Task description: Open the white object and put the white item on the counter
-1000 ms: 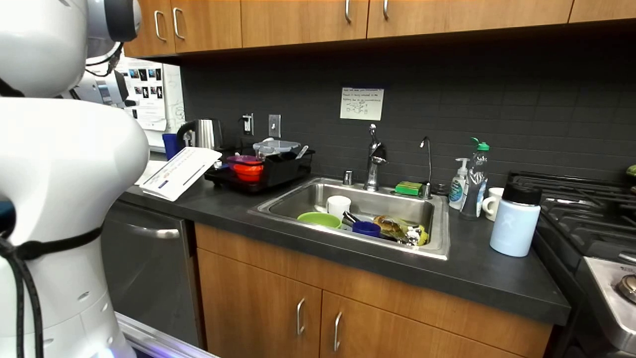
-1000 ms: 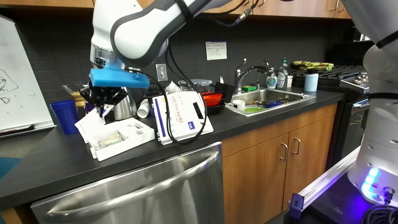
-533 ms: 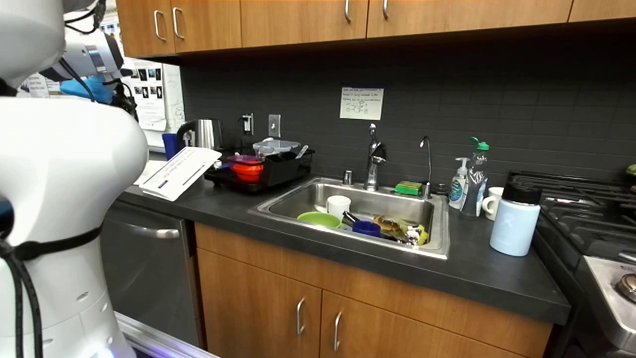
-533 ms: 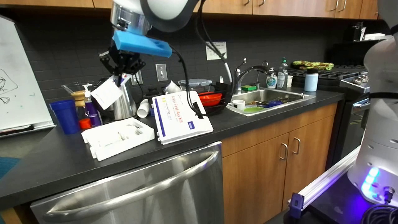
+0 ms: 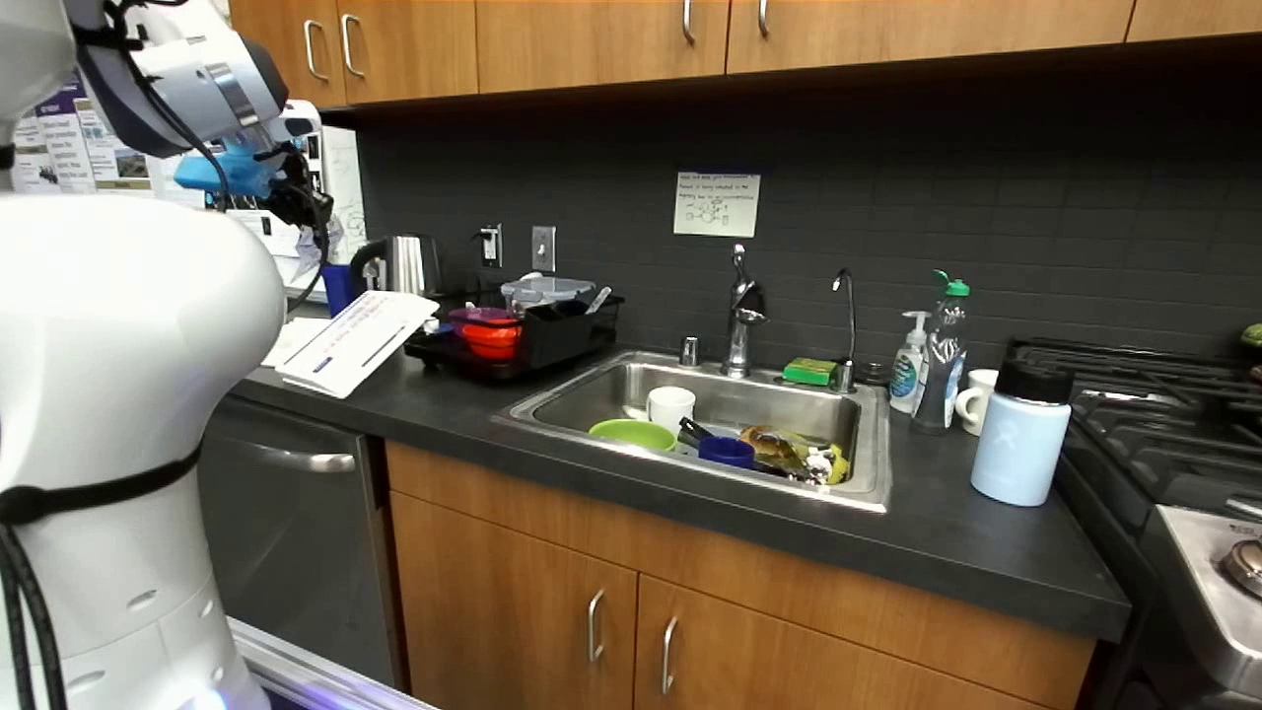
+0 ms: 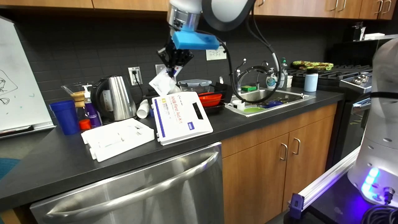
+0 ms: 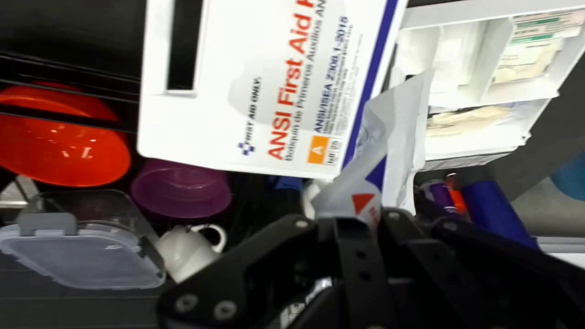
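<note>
White item [image 7: 404,141], thin and creased, in gripper [image 6: 170,72]

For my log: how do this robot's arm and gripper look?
The arm is rounded, white and grey, with a silver wrist collar, a black strap, black cables and a blue light strip on its base. The gripper is black with jointed linkages; a bright blue block sits above it.
</note>
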